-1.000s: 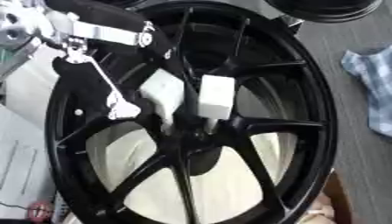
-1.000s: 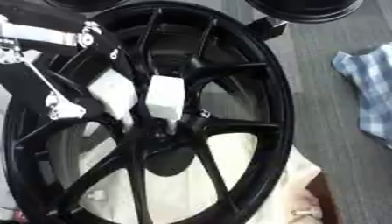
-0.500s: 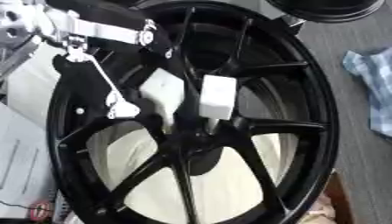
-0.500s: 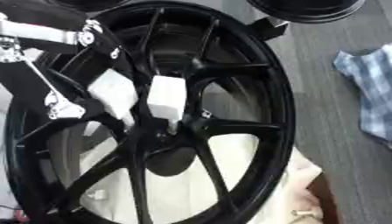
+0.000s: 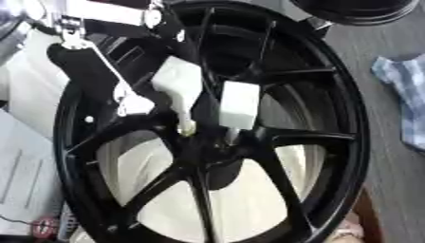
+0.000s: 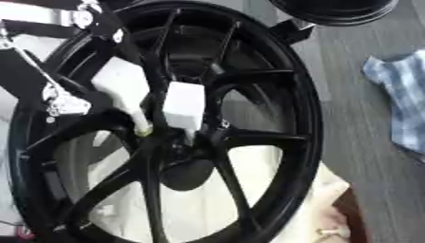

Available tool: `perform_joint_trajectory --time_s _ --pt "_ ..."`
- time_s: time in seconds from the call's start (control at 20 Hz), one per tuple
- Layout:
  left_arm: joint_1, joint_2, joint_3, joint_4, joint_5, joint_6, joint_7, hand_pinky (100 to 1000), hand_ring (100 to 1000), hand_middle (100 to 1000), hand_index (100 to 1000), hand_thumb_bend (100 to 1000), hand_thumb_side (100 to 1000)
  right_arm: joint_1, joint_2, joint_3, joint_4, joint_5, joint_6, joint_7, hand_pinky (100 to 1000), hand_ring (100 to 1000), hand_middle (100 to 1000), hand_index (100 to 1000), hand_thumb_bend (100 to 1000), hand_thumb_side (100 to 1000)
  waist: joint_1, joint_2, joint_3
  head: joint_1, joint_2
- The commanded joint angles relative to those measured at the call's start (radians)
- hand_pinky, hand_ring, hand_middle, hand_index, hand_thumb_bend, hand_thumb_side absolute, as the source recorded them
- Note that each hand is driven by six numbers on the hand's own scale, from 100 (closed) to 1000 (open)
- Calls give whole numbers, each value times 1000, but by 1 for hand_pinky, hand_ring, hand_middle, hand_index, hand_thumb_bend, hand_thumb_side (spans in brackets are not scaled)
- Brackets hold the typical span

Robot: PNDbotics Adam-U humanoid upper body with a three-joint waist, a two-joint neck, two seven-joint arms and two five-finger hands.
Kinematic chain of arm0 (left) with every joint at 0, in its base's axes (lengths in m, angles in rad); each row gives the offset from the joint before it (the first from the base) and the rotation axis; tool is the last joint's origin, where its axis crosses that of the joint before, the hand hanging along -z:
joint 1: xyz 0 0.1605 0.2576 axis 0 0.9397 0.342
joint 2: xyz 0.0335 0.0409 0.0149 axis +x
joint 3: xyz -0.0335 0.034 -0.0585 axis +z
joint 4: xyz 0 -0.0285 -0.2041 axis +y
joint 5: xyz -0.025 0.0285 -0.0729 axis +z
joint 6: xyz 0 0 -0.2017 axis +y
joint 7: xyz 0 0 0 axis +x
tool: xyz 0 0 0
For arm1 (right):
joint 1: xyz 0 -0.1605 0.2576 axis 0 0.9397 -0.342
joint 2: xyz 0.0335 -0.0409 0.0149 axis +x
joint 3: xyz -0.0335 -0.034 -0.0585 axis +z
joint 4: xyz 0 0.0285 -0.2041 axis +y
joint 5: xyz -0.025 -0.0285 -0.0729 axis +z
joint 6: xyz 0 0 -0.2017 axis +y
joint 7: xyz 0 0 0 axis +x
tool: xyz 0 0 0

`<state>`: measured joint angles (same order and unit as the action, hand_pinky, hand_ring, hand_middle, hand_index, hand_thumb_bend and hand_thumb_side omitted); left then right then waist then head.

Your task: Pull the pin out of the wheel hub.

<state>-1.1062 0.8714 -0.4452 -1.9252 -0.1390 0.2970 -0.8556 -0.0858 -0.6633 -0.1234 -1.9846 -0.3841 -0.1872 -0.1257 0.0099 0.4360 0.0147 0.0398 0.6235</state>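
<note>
L hand point(image 5: 179, 83) comes in from upper left w/ dark fingers point(image 5: 239, 104) closed on a white block with a peg at the wheel hub point(image 5: 203, 142), prob the pin, tips aimed in to draw it out.

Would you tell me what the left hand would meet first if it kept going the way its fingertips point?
Most likely the wheel hub: the left hand points its dark fingertips down at it, though depth is unclear.

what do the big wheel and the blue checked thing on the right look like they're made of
The wheel looks like cast metal with a glossy black finish: rigid thin spokes and soft highlights along the rim, though painted alloy is a guess. The blue checked thing appears to be woven cloth, since it lies rumpled in folds.
</note>
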Motion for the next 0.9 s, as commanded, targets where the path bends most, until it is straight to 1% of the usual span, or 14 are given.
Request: perform_joint_trajectory --time_s 0.05,0.2,0.35,0.45,0.55,0.65,0.75,0.85,0.9 --pt "-17 45 57 -27 28 24 2 676 569 361 403 100 168 4 -21 -15 -15 -6 -7 0 931 802 648 718 100 579 -3 -37 3 -5 5" --pt "4 81 121 -32 64 30 38 678 565 354 403 100 174 9 -23 -19 -15 -7 -12 -3 931 802 648 718 100 575 -5 -43 13 -12 9" --pt "69 148 215 -24 107 28 111 682 564 351 405 100 180 17 -25 -26 -15 -7 -18 -6 930 802 648 718 100 571 -8 -47 28 -27 15" --pt "148 209 294 -7 149 22 183 684 562 346 406 100 189 25 -25 -32 -15 -5 -24 -11 930 802 648 718 100 567 -11 -49 38 -39 21" --pt "248 268 376 18 195 12 264 685 559 342 406 100 197 33 -25 -40 -15 -4 -32 -17 929 801 648 718 100 563 -15 -52 46 -46 30" --pt "352 314 452 55 234 3 343 685 555 336 407 100 210 40 -26 -46 -15 -3 -40 -22 929 801 649 718 100 558 -20 -56 54 -51 39" --pt "446 344 520 106 270 -9 415 684 552 331 407 100 221 45 -26 -51 -15 -3 -47 -26 928 801 649 718 100 556 -27 -61 64 -56 48" --pt "516 357 572 154 296 -23 473 685 551 329 407 100 234 50 -25 -54 -15 -3 -52 -29 928 801 649 718 100 555 -33 -64 75 -61 50" --pt "548 359 593 174 306 -31 498 685 551 330 410 100 173 51 -23 -56 -15 -4 -53 -30 928 801 649 718 100 552 -36 -65 81 -65 49"
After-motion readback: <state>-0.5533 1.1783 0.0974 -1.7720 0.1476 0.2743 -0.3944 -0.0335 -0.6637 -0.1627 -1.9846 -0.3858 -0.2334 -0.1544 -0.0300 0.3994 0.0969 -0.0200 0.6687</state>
